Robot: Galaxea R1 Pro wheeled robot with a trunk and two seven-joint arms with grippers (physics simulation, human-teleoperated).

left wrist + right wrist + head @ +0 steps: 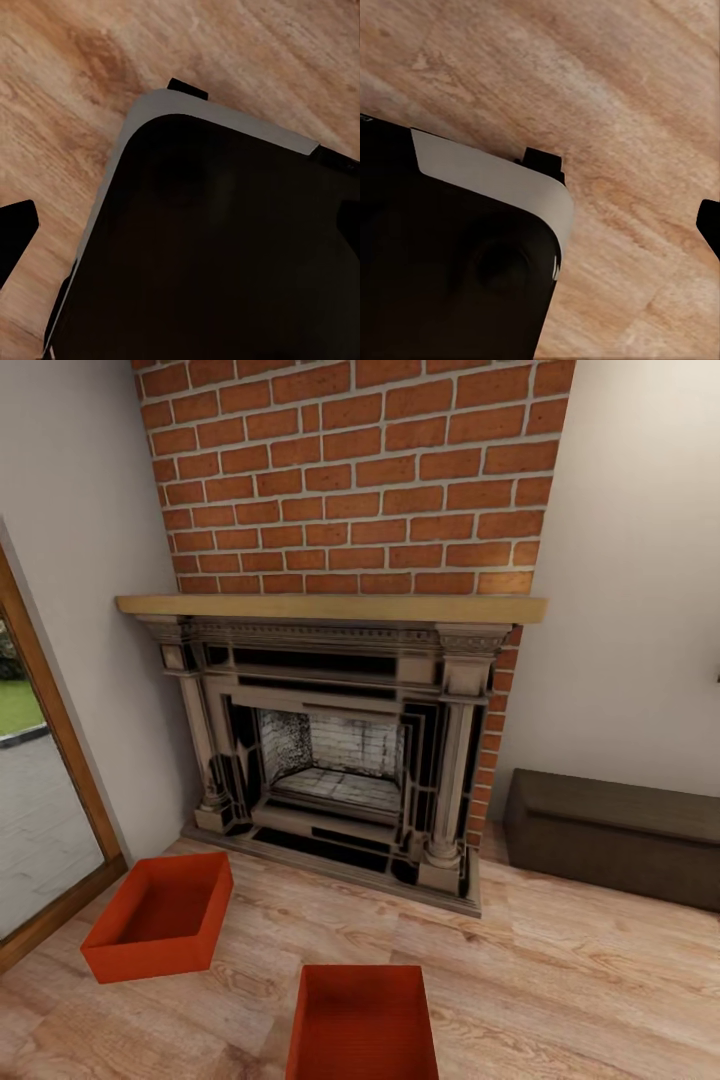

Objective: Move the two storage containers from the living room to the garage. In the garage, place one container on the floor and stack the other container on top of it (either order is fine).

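Location: the living room, recorded on a light wood plank floor [560, 970] before an ornate dark fireplace [335, 745] under a red brick chimney [350, 470].

Storage containers, count two: one orange-red bin [160, 915] is set near the wood-framed glass door [45, 760]; a second orange-red bin [362, 1025] lies nearer the robot, cut by the lower edge of the head view. The two are apart, both open-topped, both resting on the planks. Neither is lifted; the task is judged to be at its start.

Other items: dark brown chest [615, 835], count one, against the wall beside the fireplace.

Grippers: dark tips are glimpsed at the edges of the wrist views above the robot's dark base [217, 247]; whether the fingers are spread or pressed together cannot be told.

Step in hand, judged: approach to the nearer bin. The thin walls would best be gripped at opposite rims, with the base squared to the bin first
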